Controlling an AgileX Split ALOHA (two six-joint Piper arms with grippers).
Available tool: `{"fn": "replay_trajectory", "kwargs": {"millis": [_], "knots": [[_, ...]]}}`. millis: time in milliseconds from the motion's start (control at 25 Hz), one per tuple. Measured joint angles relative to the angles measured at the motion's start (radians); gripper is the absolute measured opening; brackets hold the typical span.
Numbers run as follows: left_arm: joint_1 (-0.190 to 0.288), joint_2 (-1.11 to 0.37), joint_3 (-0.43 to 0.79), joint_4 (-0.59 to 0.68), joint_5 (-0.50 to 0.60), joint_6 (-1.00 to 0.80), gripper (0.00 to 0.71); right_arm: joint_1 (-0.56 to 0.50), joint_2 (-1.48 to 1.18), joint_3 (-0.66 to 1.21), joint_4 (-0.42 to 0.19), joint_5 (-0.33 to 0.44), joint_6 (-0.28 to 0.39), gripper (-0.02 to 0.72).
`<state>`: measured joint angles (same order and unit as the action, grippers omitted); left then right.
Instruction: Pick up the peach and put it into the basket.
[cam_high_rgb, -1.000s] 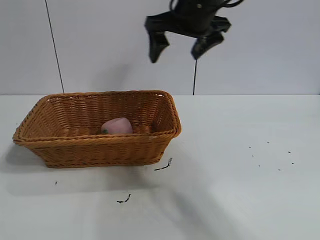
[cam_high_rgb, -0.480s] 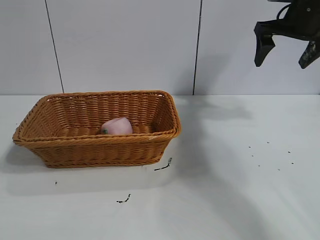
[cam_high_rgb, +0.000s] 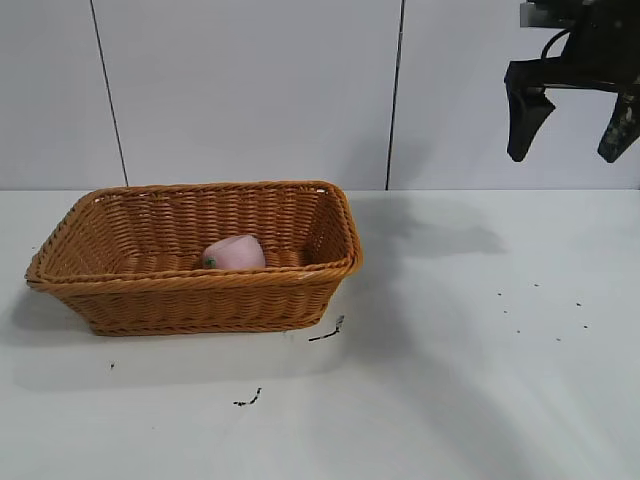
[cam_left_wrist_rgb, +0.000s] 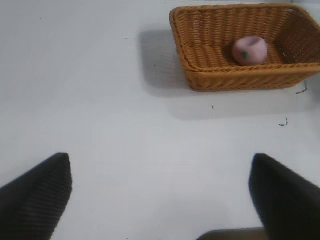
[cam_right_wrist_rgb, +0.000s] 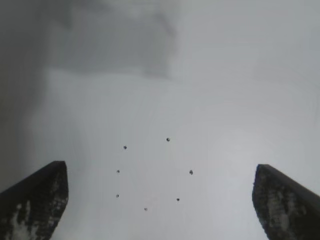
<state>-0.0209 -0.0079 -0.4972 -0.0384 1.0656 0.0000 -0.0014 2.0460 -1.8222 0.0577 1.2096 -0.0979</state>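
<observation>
The pale pink peach (cam_high_rgb: 234, 252) lies inside the orange-brown wicker basket (cam_high_rgb: 140, 300) at the table's left. The left wrist view shows the same peach (cam_left_wrist_rgb: 249, 50) in the basket (cam_left_wrist_rgb: 200, 75), far from my left gripper (cam_left_wrist_rgb: 160, 195), which is open and empty over bare table. High at the upper right, my right gripper (cam_high_rgb: 570, 120) hangs open with nothing between its fingers, well away from the basket. In the right wrist view the right gripper (cam_right_wrist_rgb: 160, 200) spreads wide above the white table.
Small black specks (cam_high_rgb: 540, 310) dot the white table (cam_high_rgb: 450, 400) at the right, seen also as specks (cam_right_wrist_rgb: 150, 172) under the right gripper. Two dark scraps (cam_high_rgb: 328, 332) lie in front of the basket. A grey panelled wall (cam_high_rgb: 250, 90) stands behind.
My right gripper has swung from above the basket's right end to the far upper right, staying open, then dipped slightly. The peach and basket have not moved.
</observation>
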Motion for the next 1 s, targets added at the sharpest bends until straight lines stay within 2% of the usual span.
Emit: {"fn": "replay_trajectory", "kwargs": {"millis": [280, 760, 840, 1000], "knots": [[0.000, 0.000, 0.000, 0.000, 0.000, 0.000, 0.693, 0.000, -0.236, 0.143, 0.013, -0.002, 0.039, 0.696], [0.000, 0.000, 0.000, 0.000, 0.000, 0.000, 0.693, 0.000, -0.971, 0.767, 0.013, 0.003, 0.039, 0.696], [0.000, 0.000, 0.000, 0.000, 0.000, 0.000, 0.693, 0.000, -1.098, 0.878, 0.013, -0.017, 0.039, 0.696], [0.000, 0.000, 0.000, 0.000, 0.000, 0.000, 0.693, 0.000, -1.367, 1.090, 0.013, -0.106, 0.039, 0.696]]}}
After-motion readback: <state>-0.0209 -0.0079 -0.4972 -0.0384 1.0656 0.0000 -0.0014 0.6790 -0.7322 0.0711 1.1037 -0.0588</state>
